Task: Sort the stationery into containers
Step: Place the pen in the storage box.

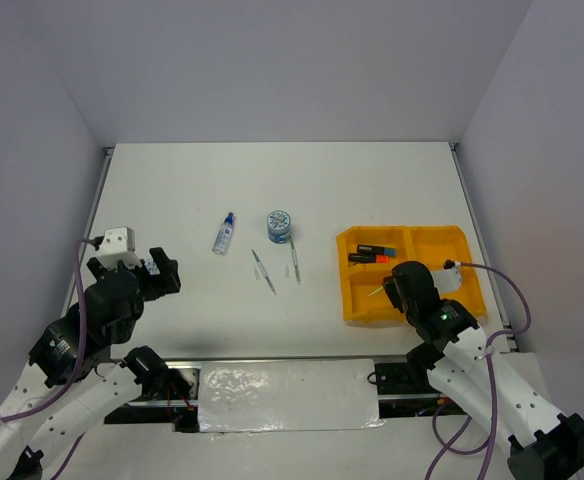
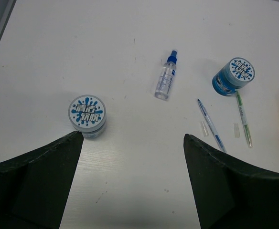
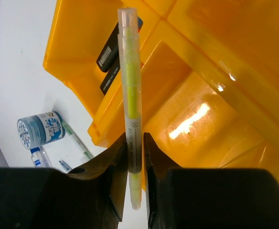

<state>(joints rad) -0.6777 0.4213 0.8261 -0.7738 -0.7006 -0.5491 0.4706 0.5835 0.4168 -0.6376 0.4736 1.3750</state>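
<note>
Stationery, loose lot: lies on the counter point(image 1: 172, 190), all at 9 o'clock of the tray point(image 1: 452, 240).

- Bottle point(image 1: 224, 233) lies flat, blue cap toward 12 o'clock.
- Far pot point(image 1: 280, 225) stands upright at 3 o'clock of the bottle, apart from it.
- Blue pen point(image 1: 263, 271) and green pen point(image 1: 295, 262) lie at 6 o'clock of the far pot, side by side but not touching. The green pen's far end comes up just beside that pot.
- Two small clear caps point(image 2: 204, 129) lie loose, one beside each pen.
- Near pot point(image 2: 87, 116) I see clearly only through the left wrist camera. It stands upright, label up, just ahead of the left-hand finger.

Left claw point(image 1: 157, 272): wide, nothing between its fingers, held over the counter well to 9 o'clock of the pens.

Right claw point(image 3: 135, 162): narrow, pinched on the yellow pen point(image 3: 130, 95). The grip sits low on the barrel, with a short end behind the fingers and the long end ahead. From the top camera this claw hangs over the tray's 7 o'clock compartment. I cannot tell whether the pen touches the tray.

Two black highlighters point(image 1: 372, 252) lie side by side in the 11 o'clock compartment. One has an orange cap.
</note>
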